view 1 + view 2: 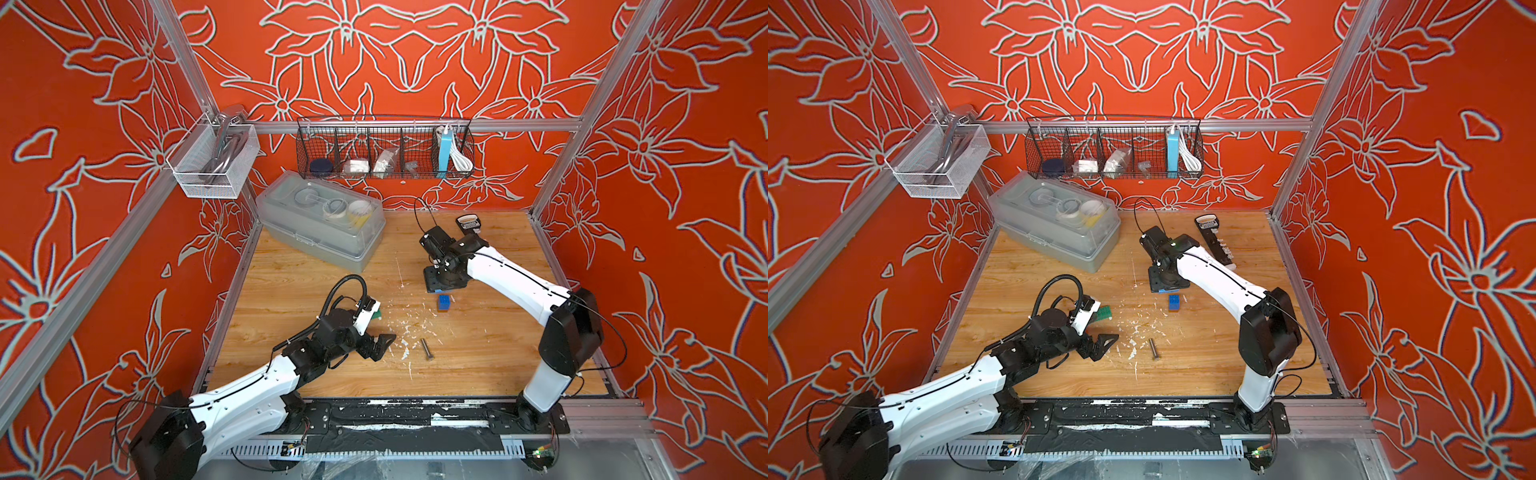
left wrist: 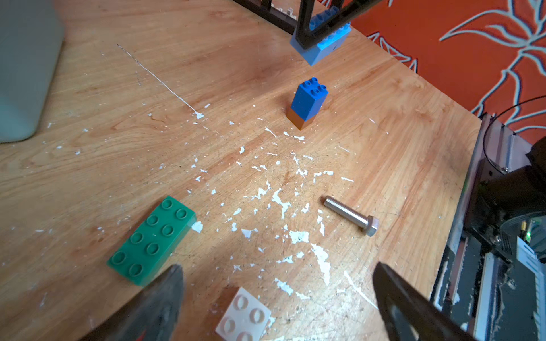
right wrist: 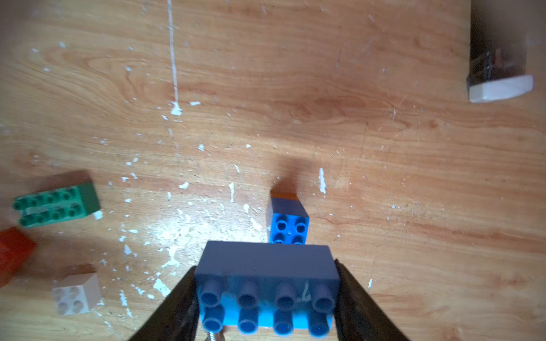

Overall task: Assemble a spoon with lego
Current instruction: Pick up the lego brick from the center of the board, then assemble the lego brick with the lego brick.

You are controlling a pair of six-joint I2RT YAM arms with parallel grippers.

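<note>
wood table (image 1: 478, 365) carries it all, with a grey box (image 1: 320, 224) at the far left corner (contents blurry through the lid). the black strip (image 1: 1214, 245) with white pegs shows almost whole in a top view. the right wrist view shows only a blurred end of it.

right gripper (image 3: 266, 295): jaws partway in, clamped on the short ends of the light blue brick (image 3: 266, 265), studs facing the wrist camera. both top views hide that brick under the gripper, bar a blue sliver. it's off the wood.

left gripper (image 2: 277, 265): jaws wide, nothing held, low over the table.

the green brick (image 2: 150, 240) lies studs up just beside the left gripper, whole in the wrist views, partly covered by the wrist in both top views.

the blue-and-brown stem (image 1: 444, 302) stands upright mid-table, brown at the bottom, near the right gripper; the left wrist view shows a gap to the held brick.

the red brick (image 3: 13, 254) shows in the right wrist view, blurred and cut off.

the white brick (image 2: 243, 316) lies under the left jaws' gap, cut off by the frame edge.

a bolt (image 1: 427, 348) lies flat near the left gripper.
</note>
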